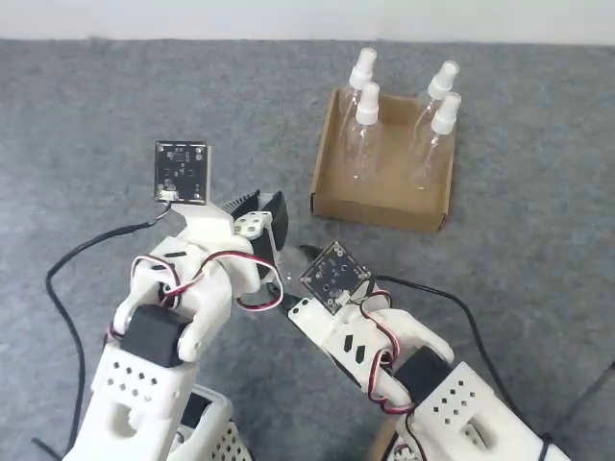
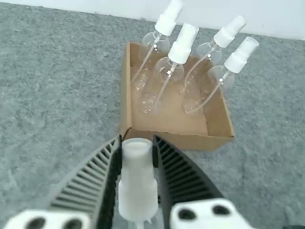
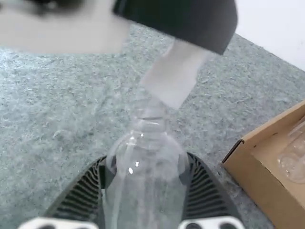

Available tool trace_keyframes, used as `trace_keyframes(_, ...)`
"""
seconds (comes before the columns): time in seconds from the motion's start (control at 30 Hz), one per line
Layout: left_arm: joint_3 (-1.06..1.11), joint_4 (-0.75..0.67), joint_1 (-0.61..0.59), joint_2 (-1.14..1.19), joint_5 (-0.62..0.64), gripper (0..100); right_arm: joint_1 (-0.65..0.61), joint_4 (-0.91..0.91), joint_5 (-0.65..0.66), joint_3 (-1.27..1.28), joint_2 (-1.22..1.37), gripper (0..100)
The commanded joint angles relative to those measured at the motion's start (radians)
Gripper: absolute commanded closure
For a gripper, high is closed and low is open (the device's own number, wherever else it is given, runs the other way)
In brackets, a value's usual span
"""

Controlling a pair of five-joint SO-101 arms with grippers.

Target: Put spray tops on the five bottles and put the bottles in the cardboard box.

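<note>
Near the middle of the table (image 1: 115, 106), the left gripper (image 2: 137, 143) is clenching a white spray top (image 2: 137, 183), its two black ribbed fingers (image 2: 95, 186) pressing against opposite sides of the cap. Just to its right, the right gripper (image 3: 147, 162) is grasping a clear bottle (image 3: 143, 200), with its jaws closing on the shoulders of the body and the neck pointing away from the wrist. From the right wrist view, the spray top is sitting tilted at the mouth of this bottle, under the dark finger of the left gripper; I cannot tell whether it is seated on the neck. From the high view, the two grippers are meeting close together in front of both arms. Beyond them and to the right, near but not touching, the cardboard box (image 1: 380, 206) is lying open on the grey surface. Four other bottles (image 1: 365, 134) are leaning inside it, two on the left and two on the right, each wearing a white spray top that is pointing toward the far edge of the table.
</note>
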Motion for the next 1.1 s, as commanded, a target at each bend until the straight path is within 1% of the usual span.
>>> trace_keyframes(0.0,0.004,-0.014,0.037,-0.008,0.049,99,0.007,-0.036,-0.023,-0.017,-0.03,99.2)
trace_keyframes(0.2,0.004,-0.02,0.038,-0.028,0.054,99,0.033,-0.064,-0.025,-0.015,-0.03,99.2)
trace_keyframes(0.37,0.056,-0.02,0.038,-0.169,0.051,98,0.033,-0.065,-0.025,-0.014,-0.028,99.2)
trace_keyframes(0.43,0.107,-0.051,0.04,-0.222,0.049,95,0.033,-0.064,-0.025,-0.014,-0.028,99.2)
trace_keyframes(0.5,0.15,-0.087,0.04,-0.262,0.018,89,0.033,-0.062,-0.025,-0.014,-0.028,99.2)
trace_keyframes(0.6,0.16,-0.097,0.04,-0.282,-0.002,83,0.033,-0.064,-0.025,-0.009,-0.028,99.2)
trace_keyframes(0.73,0.136,-0.103,0.031,-0.29,-0.005,83,0.033,-0.07,-0.025,0.005,-0.03,99.2)
trace_keyframes(0.8,0.081,-0.097,-0.003,-0.284,-0.008,83,0.033,-0.07,-0.025,0.005,-0.03,99.2)
trace_keyframes(0.93,-0.028,-0.103,-0.143,-0.281,-0.011,84,0.033,-0.07,-0.025,0.006,-0.03,99.2)
trace_keyframes(1.0,-0.061,-0.103,-0.17,-0.279,-0.041,85,0.033,-0.07,-0.025,0.008,-0.03,99.2)
trace_keyframes(1.07,-0.073,-0.104,-0.169,-0.272,-0.066,86,0.033,-0.07,-0.025,0.008,-0.03,99.2)
